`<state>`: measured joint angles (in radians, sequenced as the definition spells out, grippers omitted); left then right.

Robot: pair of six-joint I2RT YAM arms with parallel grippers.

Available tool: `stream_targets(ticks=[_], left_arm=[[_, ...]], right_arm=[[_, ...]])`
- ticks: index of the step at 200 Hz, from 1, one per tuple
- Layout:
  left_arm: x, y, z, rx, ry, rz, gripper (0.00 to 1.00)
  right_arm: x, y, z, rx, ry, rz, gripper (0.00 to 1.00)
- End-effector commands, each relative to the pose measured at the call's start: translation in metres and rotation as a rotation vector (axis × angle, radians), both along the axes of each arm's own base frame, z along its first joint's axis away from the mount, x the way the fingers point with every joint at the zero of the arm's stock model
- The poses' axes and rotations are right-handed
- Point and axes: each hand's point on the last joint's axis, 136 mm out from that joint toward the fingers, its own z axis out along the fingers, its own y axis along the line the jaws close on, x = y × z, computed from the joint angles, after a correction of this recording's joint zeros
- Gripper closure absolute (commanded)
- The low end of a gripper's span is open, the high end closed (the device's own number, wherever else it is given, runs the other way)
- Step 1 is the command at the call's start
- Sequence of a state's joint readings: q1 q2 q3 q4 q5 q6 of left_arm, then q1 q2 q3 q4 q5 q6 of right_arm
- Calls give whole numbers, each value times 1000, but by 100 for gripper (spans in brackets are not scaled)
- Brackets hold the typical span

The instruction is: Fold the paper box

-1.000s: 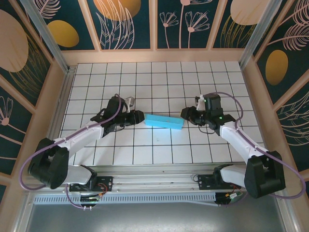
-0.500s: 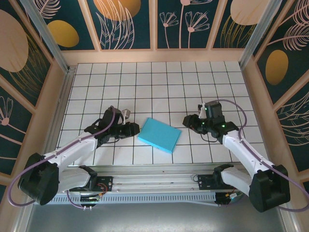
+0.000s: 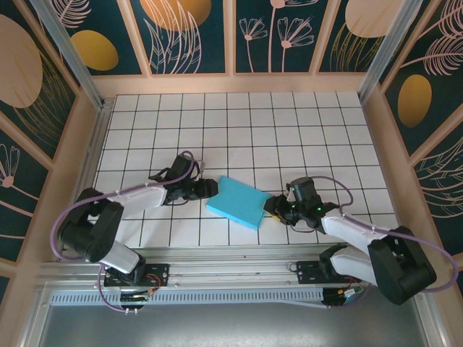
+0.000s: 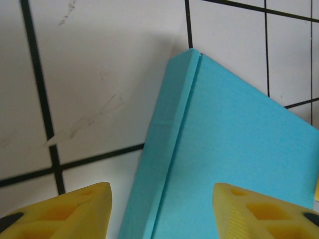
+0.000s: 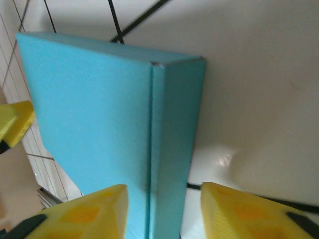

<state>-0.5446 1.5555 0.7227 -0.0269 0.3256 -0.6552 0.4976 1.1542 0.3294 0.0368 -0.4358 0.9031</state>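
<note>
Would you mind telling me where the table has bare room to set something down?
The far half of the table, from the paper box to the back wall, is bare. The near middle is crowded: the left gripper and right gripper flank the box.

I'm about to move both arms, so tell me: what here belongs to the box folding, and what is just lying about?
Part of the job: paper box; left gripper and right gripper, both open at opposite edges of the box.
Just there: gridded table; patterned wall panels.
</note>
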Motion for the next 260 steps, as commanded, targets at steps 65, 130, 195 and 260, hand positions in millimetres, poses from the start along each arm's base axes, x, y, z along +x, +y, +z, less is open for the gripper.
stream_targets(ticks=[65, 130, 195, 260], left_arm=[[58, -23, -1, -96, -41, 53, 66], [171, -19, 5, -138, -158, 183, 68], [262, 1, 19, -142, -266, 332, 66], [270, 23, 102, -122, -407, 327, 50]], right_arm=[[105, 12, 15, -25, -150, -119, 69], [233, 19, 9, -52, -247, -104, 69], [339, 50, 24, -33, -350, -65, 62], [348, -2, 142, -122, -516, -85, 47]])
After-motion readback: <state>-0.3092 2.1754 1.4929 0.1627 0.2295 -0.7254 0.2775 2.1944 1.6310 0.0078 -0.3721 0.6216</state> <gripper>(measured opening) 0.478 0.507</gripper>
